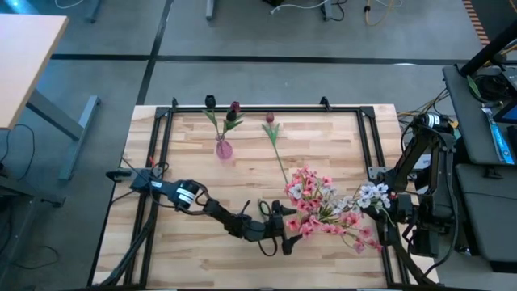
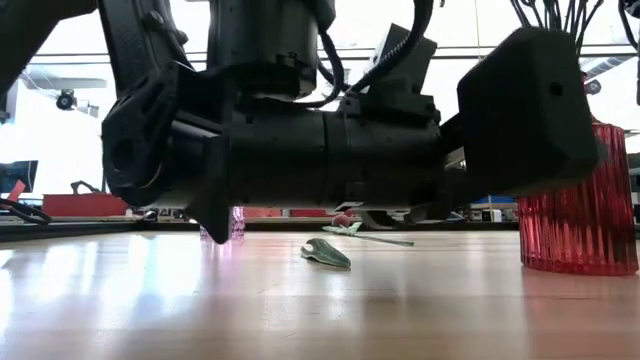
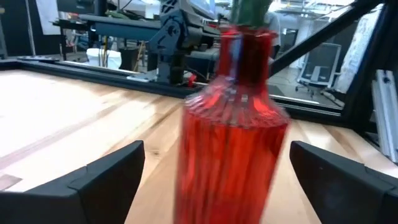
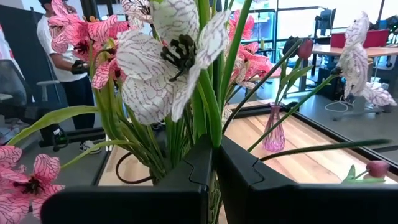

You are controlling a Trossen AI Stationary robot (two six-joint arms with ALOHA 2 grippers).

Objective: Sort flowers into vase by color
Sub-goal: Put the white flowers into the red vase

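Note:
A red ribbed vase (image 3: 230, 124) stands on the table and also shows in the low view (image 2: 580, 200). From above it is hidden under a bunch of pink and whitish flowers (image 1: 323, 202). My left gripper (image 1: 287, 234) is open, one finger on each side of the red vase, apart from it. My right gripper (image 4: 214, 155) is shut on green stems of a whitish spray (image 4: 168, 56). A small pink vase (image 1: 224, 149) holds black and maroon tulips (image 1: 234, 109). A third tulip (image 1: 276, 145) lies flat on the table. My right gripper pinches several thin green stems (image 4: 211, 134) between its two fingers, below the blooms. The fingers come level from the table's right side and lie across the stems. The stems rise upright above the fingers. Their lower ends are hidden by the gripper.
A loose green leaf (image 2: 327, 253) lies on the table between the two vases. A dark metal frame (image 1: 266, 109) runs round the wooden table top. A person (image 4: 68, 68) stands in the room beyond the table.

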